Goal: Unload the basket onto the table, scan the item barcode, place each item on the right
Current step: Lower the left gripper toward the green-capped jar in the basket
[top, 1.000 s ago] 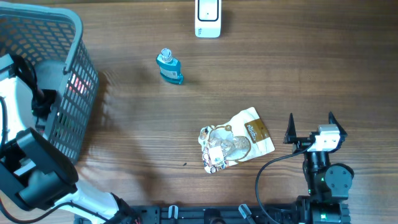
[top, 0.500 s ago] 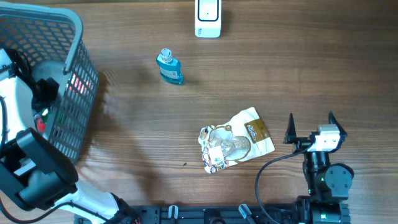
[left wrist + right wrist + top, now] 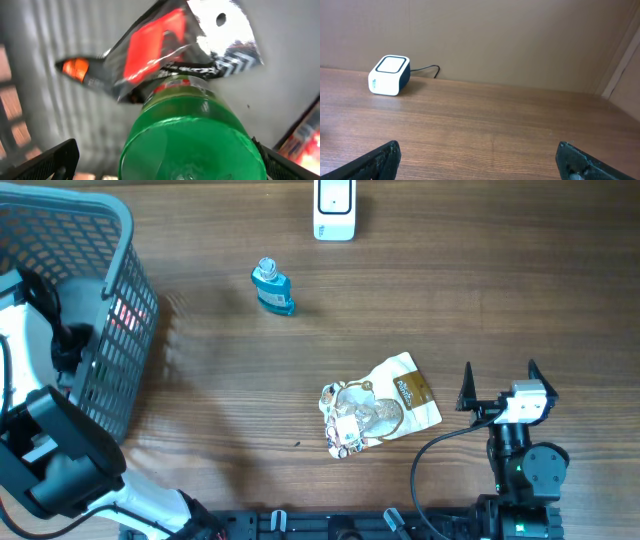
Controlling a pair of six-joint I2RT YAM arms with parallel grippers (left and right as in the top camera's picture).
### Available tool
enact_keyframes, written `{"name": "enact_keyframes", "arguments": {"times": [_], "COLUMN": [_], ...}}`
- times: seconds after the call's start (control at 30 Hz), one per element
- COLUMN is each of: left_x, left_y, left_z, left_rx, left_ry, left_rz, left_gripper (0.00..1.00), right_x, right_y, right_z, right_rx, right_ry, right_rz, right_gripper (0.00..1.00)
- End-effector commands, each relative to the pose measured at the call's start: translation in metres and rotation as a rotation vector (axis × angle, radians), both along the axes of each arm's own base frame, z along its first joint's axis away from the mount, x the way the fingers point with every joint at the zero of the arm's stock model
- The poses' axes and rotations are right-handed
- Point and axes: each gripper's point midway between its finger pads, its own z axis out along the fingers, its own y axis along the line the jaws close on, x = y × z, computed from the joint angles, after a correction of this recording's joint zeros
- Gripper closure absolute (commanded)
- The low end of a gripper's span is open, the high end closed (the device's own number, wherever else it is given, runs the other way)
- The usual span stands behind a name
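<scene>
Left gripper [image 3: 162, 150]: spread wide down inside the basket, one black finger in each lower corner of the wrist view, both cut off by the frame. It is pinching nothing that I can see.
Green bottle [image 3: 192, 142]: lies in the basket between those fingers, end-on to the wrist camera and badly blurred. A gap shows on one side. On the other side the finger sits just beside it, and I cannot tell whether they touch. No label or barcode can be read.
Foil packet [image 3: 170, 45]: red and silver, crumpled, just behind the bottle, which hides its lower edge. The print is illegible.
Basket [image 3: 120, 240]: grey mesh at the left of the table, partly cut off by the frame. From overhead the arm and the mesh hide what is inside, and only a reddish patch shows through the wall.
Blue bottle [image 3: 272, 288]: on the table near the basket, not touching it. I cannot tell whether it is upright or lying down.
Snack bag [image 3: 380, 415]: crumpled, lying on the table toward the front.
Scanner [image 3: 334, 208]: white box at the far edge, its top cropped in the overhead view. It is whole in the right wrist view, with a cable behind it.
Right gripper [image 3: 500, 372]: spread and empty, beside the snack bag but apart from it.
Table [image 3: 450, 280]: wood grain.
</scene>
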Motion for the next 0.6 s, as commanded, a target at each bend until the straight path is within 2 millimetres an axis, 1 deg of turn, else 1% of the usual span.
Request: {"name": "enact_keyframes", "arguments": {"times": [0.0, 0.1, 0.23, 0.3, 0.4, 0.47, 0.57], "left_x": [0.0, 0.004, 0.013, 0.013, 0.014, 0.013, 0.013], "left_y": [0.0, 0.0, 0.002, 0.002, 0.003, 0.002, 0.002], "left_z": [-0.002, -0.003, -0.004, -0.006, -0.014, -0.024, -0.03], "left_rx": [0.011, 0.008, 0.007, 0.008, 0.003, -0.007, -0.011], "left_ry": [-0.053, -0.085, -0.127, -0.13, -0.114, -0.085, -0.072], "left_rz": [0.324, 0.416, 0.438, 0.476, 0.482, 0.482, 0.483], "left_gripper": [0.0, 0.0, 0.0, 0.0, 0.0, 0.0, 0.0], "right_x": [0.0, 0.0, 0.0, 0.0, 0.0, 0.0, 0.0], "right_y": [0.002, 0.002, 0.002, 0.002, 0.002, 0.002, 0.002], "right_z": [0.0, 0.0, 0.0, 0.0, 0.0, 0.0, 0.0], "right_rx": [-0.01, -0.01, -0.01, -0.01, -0.01, -0.01, -0.01], "right_ry": [-0.001, -0.001, -0.001, -0.001, -0.001, -0.001, -0.001], "right_rz": [0.012, 0.012, 0.012, 0.012, 0.012, 0.012, 0.012], "right_gripper": [0.0, 0.0, 0.0, 0.0, 0.0, 0.0, 0.0]}}
